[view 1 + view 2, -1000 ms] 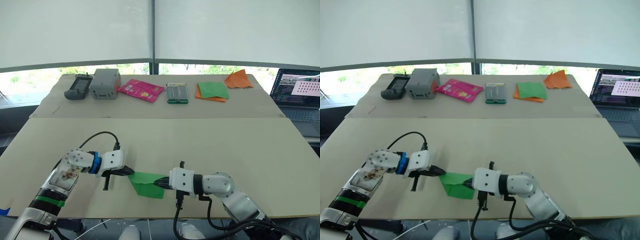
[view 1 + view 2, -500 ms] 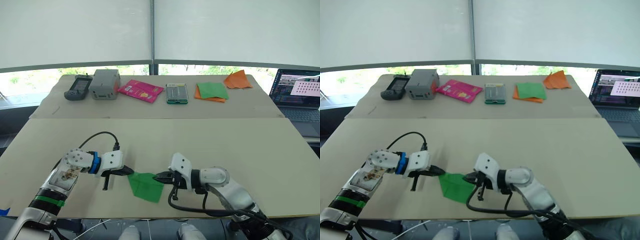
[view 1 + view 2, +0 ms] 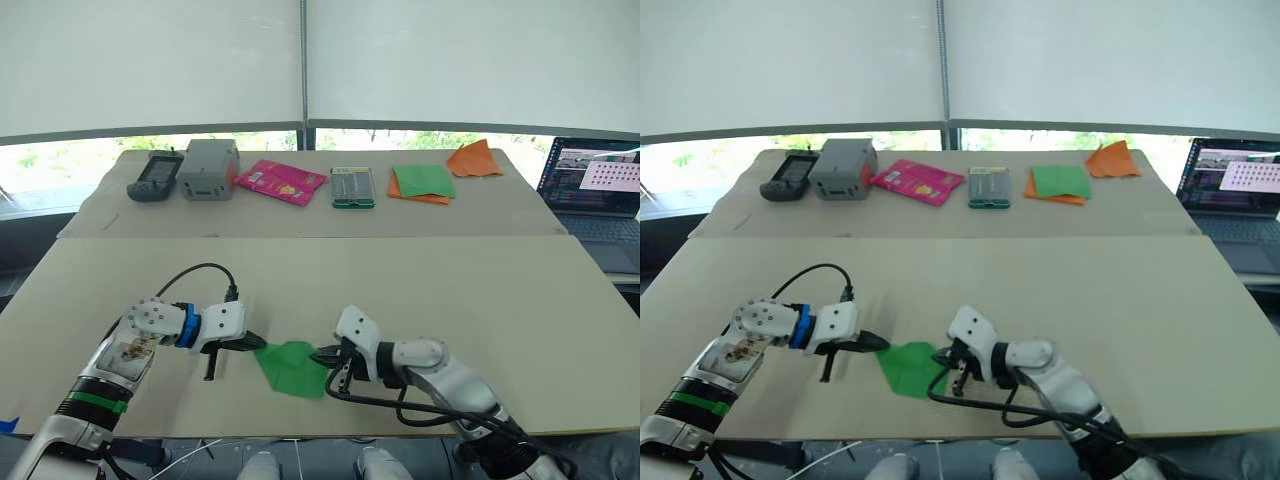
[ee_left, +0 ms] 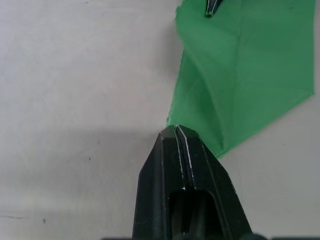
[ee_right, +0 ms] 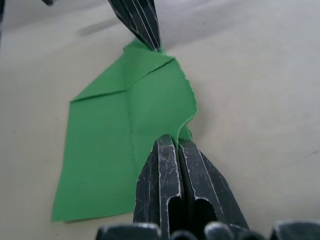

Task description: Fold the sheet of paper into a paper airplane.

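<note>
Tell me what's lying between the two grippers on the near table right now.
The sheet of paper lies flat between them: the left gripper is shut on its left corner, the right gripper on its right edge, as the eye and wrist views show.

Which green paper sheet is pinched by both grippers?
The creased bright green sheet of paper on the near table, between the left gripper and right gripper; not the far orange-bordered one.

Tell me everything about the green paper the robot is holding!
The sheet of paper is thin, bright green and creased, with flaps folded in so it looks uneven, not square. It lies nearly flat on the near beige table. The left gripper pinches one corner shut, and the right gripper pinches the opposite edge, which curls up a little there.
</note>
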Controlling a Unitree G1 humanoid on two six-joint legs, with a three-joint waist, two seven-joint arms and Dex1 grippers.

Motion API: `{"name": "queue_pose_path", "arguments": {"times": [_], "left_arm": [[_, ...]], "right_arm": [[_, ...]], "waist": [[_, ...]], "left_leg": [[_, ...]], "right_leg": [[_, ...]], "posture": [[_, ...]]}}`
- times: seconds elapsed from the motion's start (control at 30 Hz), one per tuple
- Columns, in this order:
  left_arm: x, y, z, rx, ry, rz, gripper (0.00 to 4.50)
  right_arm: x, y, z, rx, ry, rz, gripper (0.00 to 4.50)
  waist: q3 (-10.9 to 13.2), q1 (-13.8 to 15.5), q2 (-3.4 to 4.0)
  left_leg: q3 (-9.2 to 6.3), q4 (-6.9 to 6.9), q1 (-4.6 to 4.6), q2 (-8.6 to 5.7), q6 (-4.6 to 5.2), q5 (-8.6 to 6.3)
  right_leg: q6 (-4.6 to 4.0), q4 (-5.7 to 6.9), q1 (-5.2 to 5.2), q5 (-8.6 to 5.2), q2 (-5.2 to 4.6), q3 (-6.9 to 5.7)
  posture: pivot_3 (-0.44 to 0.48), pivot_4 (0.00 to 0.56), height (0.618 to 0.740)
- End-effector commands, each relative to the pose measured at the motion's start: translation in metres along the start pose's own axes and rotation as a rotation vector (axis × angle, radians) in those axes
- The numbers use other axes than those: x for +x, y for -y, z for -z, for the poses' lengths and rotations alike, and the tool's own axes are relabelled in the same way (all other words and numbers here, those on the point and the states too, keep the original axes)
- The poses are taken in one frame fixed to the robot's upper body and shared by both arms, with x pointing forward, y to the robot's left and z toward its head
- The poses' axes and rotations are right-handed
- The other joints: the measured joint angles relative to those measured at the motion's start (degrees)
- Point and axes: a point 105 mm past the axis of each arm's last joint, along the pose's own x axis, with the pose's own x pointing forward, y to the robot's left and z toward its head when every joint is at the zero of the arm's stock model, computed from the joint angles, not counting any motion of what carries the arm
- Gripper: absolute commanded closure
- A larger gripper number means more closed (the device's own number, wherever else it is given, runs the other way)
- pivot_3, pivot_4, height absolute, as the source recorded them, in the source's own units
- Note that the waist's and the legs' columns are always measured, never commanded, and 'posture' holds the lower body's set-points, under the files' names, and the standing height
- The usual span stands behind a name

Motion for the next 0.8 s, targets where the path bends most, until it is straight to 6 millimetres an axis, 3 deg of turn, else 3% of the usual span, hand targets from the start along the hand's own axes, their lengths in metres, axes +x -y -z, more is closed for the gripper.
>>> {"name": "queue_pose_path", "arguments": {"times": [0.03,0.23,0.33,0.57,0.67,0.8], "left_arm": [[0.001,0.004,0.007,-0.007,-0.036,0.014,4.50],[-0.002,-0.006,-0.002,-0.075,0.027,-0.022,4.50],[-0.007,-0.015,-0.009,-0.127,0.063,-0.055,3.71],[-0.027,-0.024,-0.031,-0.276,0.168,-0.020,1.39],[-0.033,-0.027,-0.038,-0.295,0.201,-0.005,2.06],[-0.031,-0.020,-0.046,-0.286,0.221,0.054,3.35]], "right_arm": [[0.006,-0.005,0.007,0.030,-0.035,-0.014,4.48],[0.007,-0.005,0.012,0.029,-0.058,-0.007,4.48],[0.007,-0.006,0.015,0.028,-0.069,-0.004,4.50],[0.008,-0.007,0.016,0.024,-0.072,-0.004,4.50],[0.009,-0.007,0.016,0.022,-0.072,-0.002,4.50],[0.009,-0.007,0.016,0.019,-0.073,0.000,4.50]], "waist": [[-0.03,-0.13,-0.04],[-0.03,-0.37,-0.04],[-0.04,-0.77,-0.08],[-0.05,-1.30,-0.12],[-0.05,-1.31,-0.12],[-0.05,-1.30,-0.14]], "left_leg": [[0.00,-0.02,0.05,0.01,0.00,0.00],[0.00,-0.06,0.17,0.03,0.00,0.00],[0.00,-0.06,0.16,0.03,0.00,0.00],[-0.04,-0.07,0.02,0.04,0.00,0.00],[-0.04,-0.08,0.08,0.04,0.00,0.00],[-0.04,-0.12,0.17,0.04,0.00,-0.01]], "right_leg": [[-0.02,0.00,0.00,-0.01,0.01,0.00],[-0.11,0.01,-0.02,-0.07,0.02,0.00],[-0.10,0.02,-0.02,-0.07,0.03,0.00],[0.02,0.11,0.00,-0.01,0.07,-0.01],[-0.01,0.11,-0.07,-0.06,0.07,-0.01],[-0.17,0.09,-0.07,-0.21,0.06,0.00]], "posture": [[0.000,0.150,0.740],[0.000,0.150,0.740],[0.000,0.150,0.740],[0.000,0.150,0.740],[0.000,0.150,0.740],[0.000,0.150,0.740]]}}
